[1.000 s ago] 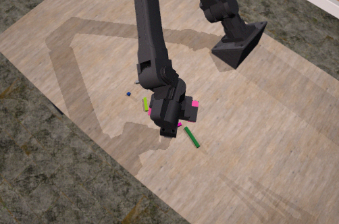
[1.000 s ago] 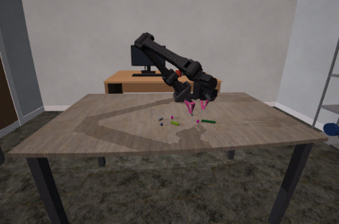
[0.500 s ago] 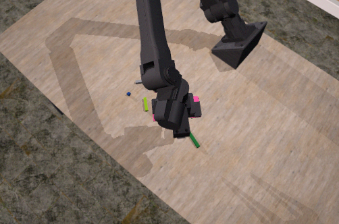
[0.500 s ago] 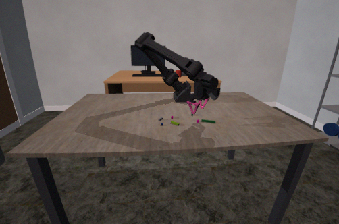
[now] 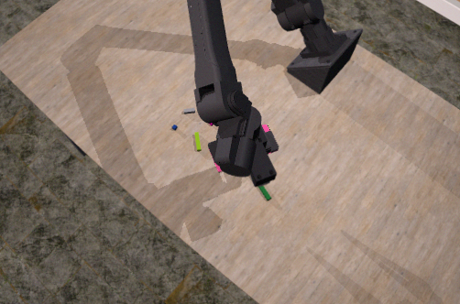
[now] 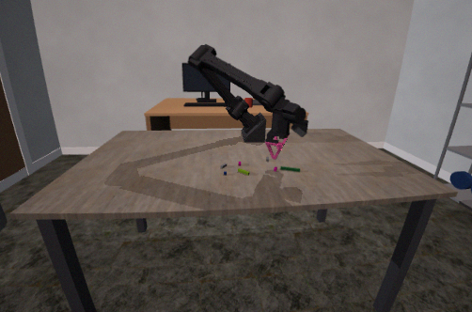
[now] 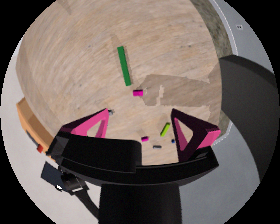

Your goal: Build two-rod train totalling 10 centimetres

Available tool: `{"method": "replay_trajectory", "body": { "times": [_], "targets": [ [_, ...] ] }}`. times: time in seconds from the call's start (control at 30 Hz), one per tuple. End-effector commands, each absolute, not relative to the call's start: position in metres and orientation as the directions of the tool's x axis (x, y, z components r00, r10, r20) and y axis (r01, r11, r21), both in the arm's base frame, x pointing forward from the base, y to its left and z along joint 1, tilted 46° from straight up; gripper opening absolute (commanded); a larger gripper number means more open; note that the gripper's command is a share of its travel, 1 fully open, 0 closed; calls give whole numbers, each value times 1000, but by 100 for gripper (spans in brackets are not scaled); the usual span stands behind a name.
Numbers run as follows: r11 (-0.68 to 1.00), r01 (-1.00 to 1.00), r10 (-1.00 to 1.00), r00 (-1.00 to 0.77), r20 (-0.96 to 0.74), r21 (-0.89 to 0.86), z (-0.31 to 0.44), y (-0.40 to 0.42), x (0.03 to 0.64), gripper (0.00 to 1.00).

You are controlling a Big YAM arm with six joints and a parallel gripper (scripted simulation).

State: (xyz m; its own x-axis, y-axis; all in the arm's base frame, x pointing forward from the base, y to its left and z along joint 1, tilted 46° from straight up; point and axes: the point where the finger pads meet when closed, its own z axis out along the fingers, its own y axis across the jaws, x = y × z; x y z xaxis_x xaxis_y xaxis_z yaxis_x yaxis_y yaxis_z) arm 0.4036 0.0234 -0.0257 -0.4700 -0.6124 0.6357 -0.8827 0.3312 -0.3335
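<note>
A green rod [image 6: 290,168] lies flat on the wooden table, and in the exterior view a short magenta rod [image 6: 275,168] lies just off its left end with a small gap. In the wrist view the green rod [image 7: 125,66] lies ahead of the fingers, with the magenta rod [image 7: 138,93] near its closer end. My gripper [image 6: 275,147] hovers above the table near these two, its pink fingers open and empty. In the top view the gripper [image 5: 241,148] hides most of the green rod [image 5: 264,192].
A lime rod [image 5: 197,141], a blue rod [image 5: 174,127] and a grey rod [image 5: 189,111] lie to the left of the gripper in the top view. A second magenta rod [image 6: 239,163] lies near the lime rod [image 6: 243,172]. The arm's dark base [image 5: 325,57] stands at the back.
</note>
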Motion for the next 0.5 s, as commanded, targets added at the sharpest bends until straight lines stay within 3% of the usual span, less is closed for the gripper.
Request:
{"method": "replay_trajectory", "body": {
  "times": [0.0, 0.03, 0.07, 0.47],
  "targets": [
    [281, -915, -640, -403, 654, -288, -33, 29, 402, 100],
    [282, -915, -639, -403, 655, -288, -33, 28, 402, 100],
    [282, -915, -639, -403, 655, -288, -33, 28, 402, 34],
    [284, -914, -639, -406, 654, -290, -33, 28, 402, 34]
  ]
}}
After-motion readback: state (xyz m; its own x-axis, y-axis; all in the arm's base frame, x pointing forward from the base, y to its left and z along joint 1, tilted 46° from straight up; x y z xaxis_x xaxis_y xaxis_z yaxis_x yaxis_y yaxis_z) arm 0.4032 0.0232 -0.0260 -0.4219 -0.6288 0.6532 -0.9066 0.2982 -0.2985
